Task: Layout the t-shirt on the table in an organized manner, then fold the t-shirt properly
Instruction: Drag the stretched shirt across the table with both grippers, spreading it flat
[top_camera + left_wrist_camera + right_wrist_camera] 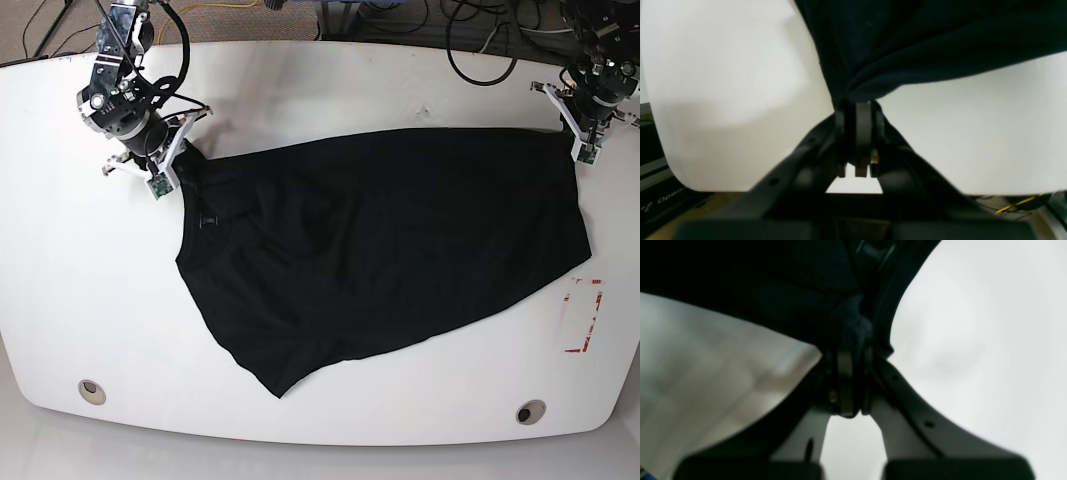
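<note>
**Black t-shirt stretched between two clamped claws**

A black t-shirt [380, 250] is held up between the two claws over the middle of the white desk [300, 80], reaching from about 10 o'clock to 2 o'clock along its far edge and tapering to a point near 7 o'clock. Its surface is rumpled, with creases running through the left half.

The right claw [178, 158] sits at the 10 o'clock side of the desk in the base view. In the right wrist view its jaws are pressed together on a bunched fold of the black cloth [853, 323], close to what appears to be the collar band. The left claw [578, 135] sits at about 2 o'clock, and the left wrist view shows its jaws closed on a gathered corner of the fabric [853, 90], which fans out from the grip.

A red-outlined rectangle mark [583, 317] lies at 4 o'clock, just beside the shirt's right edge. Two round grommet holes sit near the front edge, one at 7 o'clock [91, 391] and one at 5 o'clock [530, 412].

Pale lettering [670, 197] on a dark panel below the desk edge in the left wrist view begins "Open"; the rest is cut off. A small tag on the shirt [209, 220] is too small to read.
</note>
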Motion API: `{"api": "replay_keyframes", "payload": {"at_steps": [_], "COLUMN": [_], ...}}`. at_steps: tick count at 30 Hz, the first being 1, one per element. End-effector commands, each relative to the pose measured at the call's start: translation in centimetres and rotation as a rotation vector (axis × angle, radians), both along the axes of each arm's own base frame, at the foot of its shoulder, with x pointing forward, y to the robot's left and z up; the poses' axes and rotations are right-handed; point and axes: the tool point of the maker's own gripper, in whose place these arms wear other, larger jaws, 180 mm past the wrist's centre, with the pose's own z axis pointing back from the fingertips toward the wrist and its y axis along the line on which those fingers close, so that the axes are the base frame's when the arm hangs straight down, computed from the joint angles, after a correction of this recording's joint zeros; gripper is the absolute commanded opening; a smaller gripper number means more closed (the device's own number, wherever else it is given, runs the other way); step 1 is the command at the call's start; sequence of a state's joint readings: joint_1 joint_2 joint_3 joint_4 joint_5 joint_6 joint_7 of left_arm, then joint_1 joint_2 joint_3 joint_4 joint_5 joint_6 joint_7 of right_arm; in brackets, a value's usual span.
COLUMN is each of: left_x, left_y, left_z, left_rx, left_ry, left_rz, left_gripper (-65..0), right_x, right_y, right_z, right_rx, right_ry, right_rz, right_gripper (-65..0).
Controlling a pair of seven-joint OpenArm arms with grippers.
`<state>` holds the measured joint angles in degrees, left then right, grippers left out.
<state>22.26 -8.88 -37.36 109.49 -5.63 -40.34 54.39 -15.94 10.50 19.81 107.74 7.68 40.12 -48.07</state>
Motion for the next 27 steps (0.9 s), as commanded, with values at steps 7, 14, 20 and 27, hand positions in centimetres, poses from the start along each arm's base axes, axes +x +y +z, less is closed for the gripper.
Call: {"api": "replay_keyframes", "payload": {"at_steps": [7, 14, 20, 27], "left_x": [-0.1, -0.4, -0.4, 1.0], "left_y": [1.8, 2.6, 2.6, 1.9], "left_z": [0.8, 0.2, 0.3, 0.5], "left_rx": [0.048, 0.050, 0.048, 0.040], "left_ry": [0.004, 0.030, 0.027, 0.001], "left_rz": [-0.008, -0.002, -0.003, -0.018], "left_gripper": [-63.6, -63.6, -63.6, -63.3], "right_x": [-0.8, -2.0, -2.2, -2.1], "right_y": [-0.5, -1.8, -3.0, -3.0], "right_z": [0.3, -0.2, 0.0, 0.1], "right_rx": [-0.016, -0.040, -0.052, -0.052], "right_ry": [-0.006, 0.025, 0.021, 0.020], "right_rz": [0.006, -0.006, -0.042, -0.042], "right_gripper": [-65.0, -65.0, -65.0, -65.0]}}
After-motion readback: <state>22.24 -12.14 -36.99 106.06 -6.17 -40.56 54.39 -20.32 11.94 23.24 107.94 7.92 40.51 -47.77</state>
